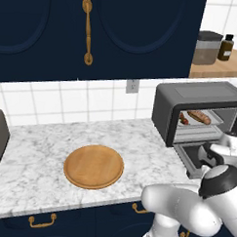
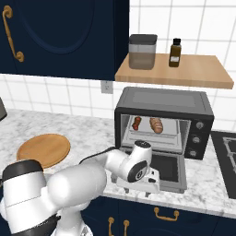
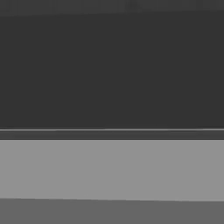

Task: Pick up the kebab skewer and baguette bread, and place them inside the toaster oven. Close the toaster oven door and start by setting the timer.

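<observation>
From the left base view: baguette bread (image 1: 199,116) and kebab skewer (image 1: 183,118) already on the tray inside the toaster oven (image 1: 199,97), up and beyond the claw (image 1: 202,162); toaster oven door (image 1: 187,160) still dropped open beside the claw, so closing and timer remain; empty wooden plate (image 1: 94,166) well off to the left on the marble tabletop (image 1: 36,156), navy cabinets above. From the right base view: claw (image 2: 138,182) low at the door's (image 2: 170,170) front edge, apparently spread wide, holding nothing; skewer (image 2: 137,123) and bread (image 2: 156,125) above it; knobs (image 2: 197,138) up to the right; shelf (image 2: 184,71) with jar and bottle higher. From the hand view: dark flat surface close ahead, likely the door.
</observation>
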Controlling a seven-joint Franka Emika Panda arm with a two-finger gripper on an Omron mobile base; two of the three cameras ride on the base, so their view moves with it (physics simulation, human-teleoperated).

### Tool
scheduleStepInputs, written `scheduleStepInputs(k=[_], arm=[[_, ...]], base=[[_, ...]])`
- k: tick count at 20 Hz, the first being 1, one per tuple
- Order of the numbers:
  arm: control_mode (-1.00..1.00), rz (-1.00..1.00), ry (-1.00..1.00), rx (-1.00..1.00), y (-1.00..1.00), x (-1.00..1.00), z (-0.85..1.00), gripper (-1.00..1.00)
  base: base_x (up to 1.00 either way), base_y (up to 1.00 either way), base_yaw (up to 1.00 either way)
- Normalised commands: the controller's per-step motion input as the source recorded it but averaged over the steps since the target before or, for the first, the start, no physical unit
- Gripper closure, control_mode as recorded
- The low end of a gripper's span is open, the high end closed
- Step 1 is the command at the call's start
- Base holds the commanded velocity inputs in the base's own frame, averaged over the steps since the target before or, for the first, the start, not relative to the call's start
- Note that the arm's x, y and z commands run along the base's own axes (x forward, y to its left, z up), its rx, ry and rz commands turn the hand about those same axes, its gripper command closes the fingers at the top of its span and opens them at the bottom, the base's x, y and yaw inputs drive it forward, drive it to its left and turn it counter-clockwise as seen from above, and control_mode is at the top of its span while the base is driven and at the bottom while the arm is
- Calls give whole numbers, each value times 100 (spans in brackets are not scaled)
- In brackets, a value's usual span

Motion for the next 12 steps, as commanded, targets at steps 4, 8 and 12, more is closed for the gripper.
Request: scheduleStepInputs(k=[4, 8, 12], arm=[[-100, 0, -18, 4, 0, 47, 13, -100], [-100, 0, -28, 7, 10, 49, 10, -100], [-100, 0, -34, 4, 15, 67, 33, -100]], base=[[0, 0, 0], [0, 0, 0], [0, 0, 0]])
